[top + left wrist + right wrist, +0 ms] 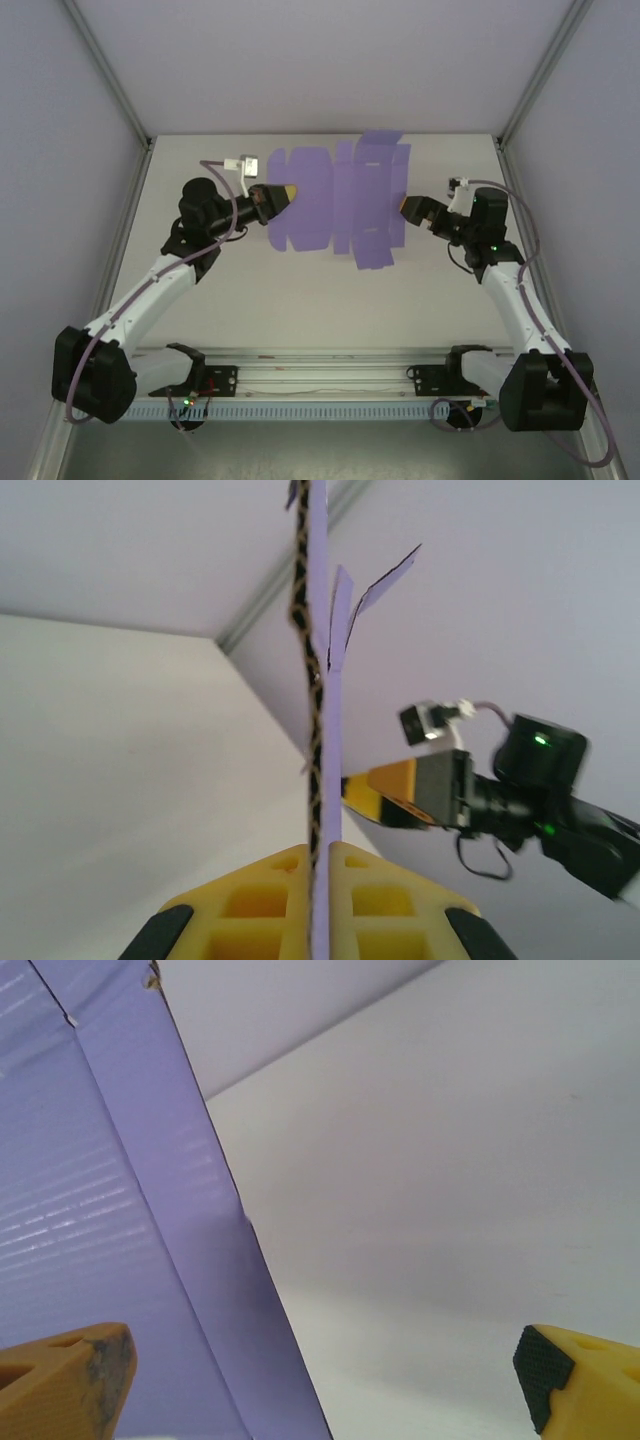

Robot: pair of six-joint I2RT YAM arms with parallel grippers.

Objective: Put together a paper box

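The box (335, 200) is a flat purple die-cut sheet, its flaps spread out and no walls standing, so it forms no container as it lies now. It sits over the far middle of the bench (300, 310), between the two arms. Whether it rests on the surface or hangs just above it I cannot tell from the top view. The left tool (285, 192) is pressed together on the sheet's left edge, pinching it. In the left wrist view the paper runs edge-on straight out from between the yellow fingers (265, 895), with two small flaps bent off to one side further along its length. The right tool (408, 207) stands at the sheet's right edge with its jaws spread wide. In the right wrist view its two fingers (60, 1380) sit far apart at the bottom corners, and the purple surface, creased along fold lines, fills the side by one finger, its dark edge slanting down into the gap between them. The pictures do not show whether that finger touches the paper. The other finger is well clear of the paper, with only the pale bench and wall behind it.
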